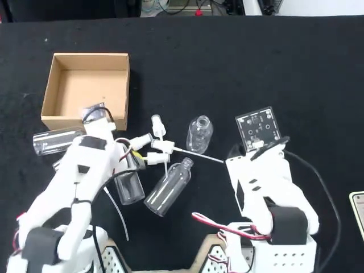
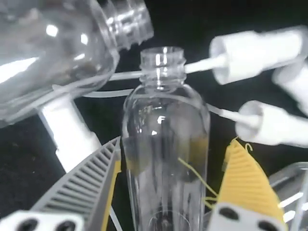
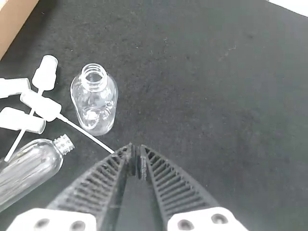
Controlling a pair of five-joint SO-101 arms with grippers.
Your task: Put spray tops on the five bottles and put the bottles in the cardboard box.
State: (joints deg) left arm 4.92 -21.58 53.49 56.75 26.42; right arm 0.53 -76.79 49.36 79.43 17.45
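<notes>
Standing open-topped, the cardboard box [image 1: 91, 85] has one clear bottle [image 1: 56, 141] lying just beside its front wall, while near its front corner the left gripper [image 2: 175, 144] sits spread around a second bottle [image 2: 166, 115], the right gripper [image 3: 137, 161] farther off is pinched together, and loose spray tops [image 1: 154, 143] lie near that corner.

Bottle [image 2: 166, 159] base apparently beyond the edge.

Right gripper [image 3: 137, 162] with fingers pressed together over the black table [image 3: 216, 86], short uncapped clear bottle [image 3: 94, 101] near its tips, white spray tops [image 3: 41, 106] just beside that bottle, longer clear bottle [image 3: 30, 167] lying nearby, corner of cardboard box [image 3: 12, 17]
</notes>
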